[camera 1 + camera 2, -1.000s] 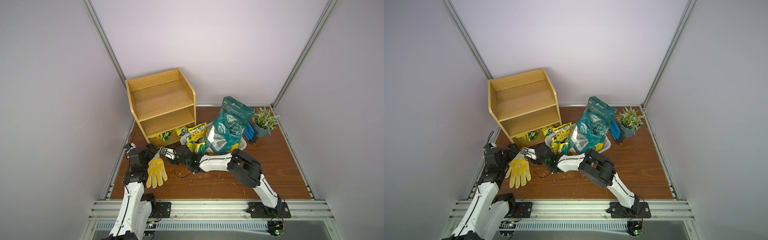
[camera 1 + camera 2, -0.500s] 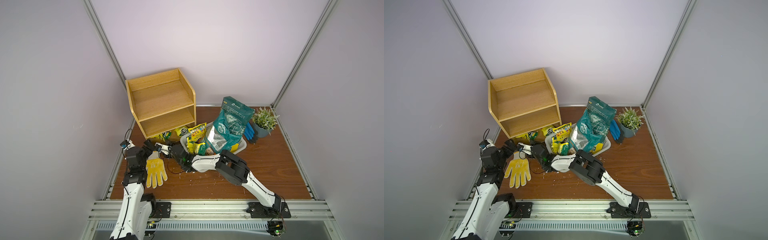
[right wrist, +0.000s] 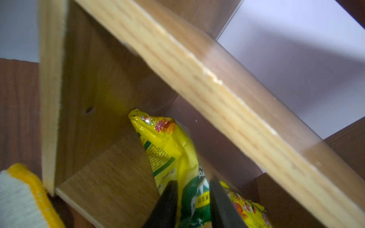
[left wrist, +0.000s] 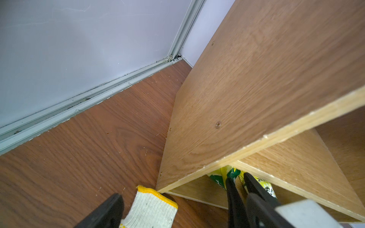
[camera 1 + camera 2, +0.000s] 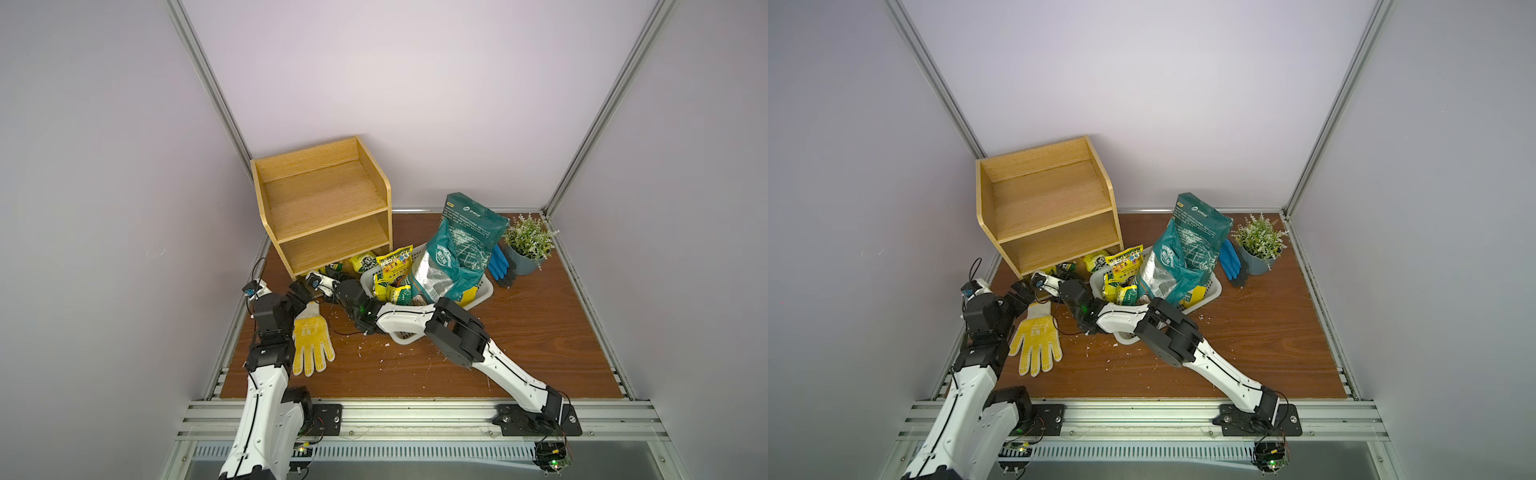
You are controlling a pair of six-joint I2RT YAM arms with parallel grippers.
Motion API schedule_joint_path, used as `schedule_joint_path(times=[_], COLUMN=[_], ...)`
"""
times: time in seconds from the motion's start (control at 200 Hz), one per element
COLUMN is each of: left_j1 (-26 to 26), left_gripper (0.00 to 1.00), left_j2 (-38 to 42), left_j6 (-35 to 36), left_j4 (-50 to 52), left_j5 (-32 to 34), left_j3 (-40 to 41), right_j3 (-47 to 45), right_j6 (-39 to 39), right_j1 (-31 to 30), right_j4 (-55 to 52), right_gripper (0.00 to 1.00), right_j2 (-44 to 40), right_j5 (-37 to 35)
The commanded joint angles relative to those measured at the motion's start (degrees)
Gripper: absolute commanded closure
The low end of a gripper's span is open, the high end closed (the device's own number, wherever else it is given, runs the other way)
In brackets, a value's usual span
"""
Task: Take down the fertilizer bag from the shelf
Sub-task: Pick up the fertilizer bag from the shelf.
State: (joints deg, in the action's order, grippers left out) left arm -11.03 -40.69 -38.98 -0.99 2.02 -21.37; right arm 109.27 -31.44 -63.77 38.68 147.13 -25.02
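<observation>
Both top views hang high over the front rail (image 5: pixel 415 409), face the back wall (image 5: pixel 415 83) and look steeply down on the whole floor (image 5: pixel 561 324) (nearly the same picture twice). The left wrist view sits low and close at a front corner of the shelf (image 4: pixel 256 88), looking along its side. The right wrist view, closer still, looks into the bottom tier. Both wrist views share the glove (image 4: pixel 152 207) cuff and the bag (image 3: pixel 167 150).

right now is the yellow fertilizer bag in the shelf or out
In: right wrist view shows the fertilizer bag on the bottom tier of the shelf, with the right gripper astride it.
</observation>
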Motion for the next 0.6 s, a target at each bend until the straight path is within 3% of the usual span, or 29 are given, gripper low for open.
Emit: schedule_joint_path(times=[0.0, 0.115, 0.165, 0.4, 0.596], left_j1=[-0.09, -0.33, -1.14, -2.67, -4.95], left_gripper=[0.00, 0.00, 0.00, 0.00, 0.00], left_j2=[-0.02, 0.33, 1.20, 2.17, 1.53], left_j6=[0.94, -3.72, -5.66, -6.88, -5.44], left_j4=[3.86, 12.43, 15.05, 11.28, 10.37], left_j5=[5.01, 19.86, 23.21, 15.85, 16.66], left_j3=[-0.98, -2.62, -2.67, -0.10, -0.62], right_j3=[-0.37, -6.12, -8.84, -9.98, -8.30], right_j6=[3.26, 4.63, 4.64, 1.76, -0.84], right_j1=[0.32, -0.06, -0.33, -1.35, -1.45], right_j4=[-2.42, -0.14, 1.84, 2.09, -1.14], right_gripper=[0.63, 0.57, 0.57, 0.56, 0.57], right_j2=[0.75, -2.05, -3.16, -2.81, -1.76], right_j5=[1.51, 1.19, 0.74, -0.39, 0.34])
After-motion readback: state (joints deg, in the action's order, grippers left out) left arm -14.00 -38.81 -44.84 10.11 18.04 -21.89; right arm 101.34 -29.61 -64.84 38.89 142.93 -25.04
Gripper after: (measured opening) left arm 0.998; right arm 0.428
